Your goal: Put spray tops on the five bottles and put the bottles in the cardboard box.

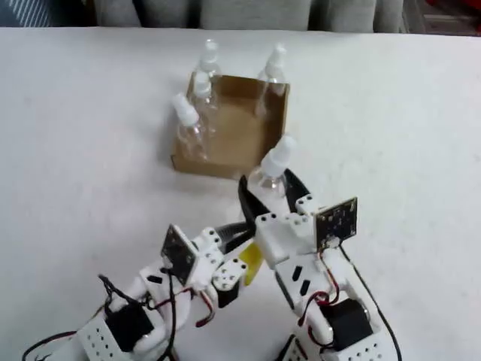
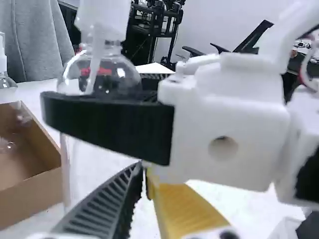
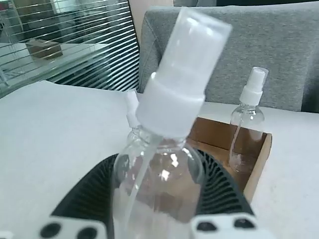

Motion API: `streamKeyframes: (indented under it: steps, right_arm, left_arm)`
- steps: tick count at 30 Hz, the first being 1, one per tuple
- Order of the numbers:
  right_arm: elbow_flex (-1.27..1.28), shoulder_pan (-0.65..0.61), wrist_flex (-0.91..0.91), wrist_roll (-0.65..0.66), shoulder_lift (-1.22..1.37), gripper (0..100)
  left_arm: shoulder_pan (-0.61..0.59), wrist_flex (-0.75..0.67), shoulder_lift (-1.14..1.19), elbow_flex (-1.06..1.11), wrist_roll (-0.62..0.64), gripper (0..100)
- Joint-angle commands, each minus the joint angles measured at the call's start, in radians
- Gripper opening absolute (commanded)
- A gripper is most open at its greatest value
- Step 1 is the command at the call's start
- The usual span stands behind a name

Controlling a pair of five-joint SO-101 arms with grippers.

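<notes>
A clear bottle [image 1: 272, 167] with a white spray top stands just in front of the cardboard box [image 1: 239, 129]. My right gripper [image 1: 268, 185] is shut on its body; the black fingers [image 3: 92, 191] wrap both sides of the bottle [image 3: 159, 174]. Several capped bottles stand in the box, among them one [image 1: 188, 124] at the front left and one [image 1: 273, 75] at the back right. My left gripper [image 1: 254, 237] sits low beside the right gripper, shut, holding nothing. In the left wrist view, the held bottle [image 2: 94, 74] stands behind the right gripper's black finger [image 2: 109, 124].
The box [image 2: 27, 184] lies close past the held bottle, with its near wall [image 1: 207, 164] facing the arms. White table [image 1: 391, 135] spreads wide on both sides of the box. Grey chair backs [image 3: 279, 45] line the far edge.
</notes>
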Motion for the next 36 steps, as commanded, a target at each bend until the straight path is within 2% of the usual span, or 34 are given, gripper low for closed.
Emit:
streamKeyframes:
  steps: [1,14,20,28,36]
  right_arm:
    - [-0.107,-0.013,0.024,-0.002,-0.01,1.5]
    - [-0.149,-0.093,0.067,0.002,-0.01,1.5]
    - [-0.247,-0.094,0.226,0.066,-0.01,1.5]
    - [-0.245,-0.094,0.302,0.106,-0.01,1.5]
    - [-0.216,-0.085,0.266,0.126,-0.008,1.5]
  left_arm:
    - [-0.018,-0.011,0.015,0.0,-0.002,2]
    - [-0.016,-0.006,0.015,0.0,-0.002,2]
    - [-0.016,-0.005,0.015,0.0,-0.003,2]
    - [-0.018,-0.009,0.015,0.0,-0.003,2]
    - [-0.016,-0.003,0.012,0.0,-0.003,2]
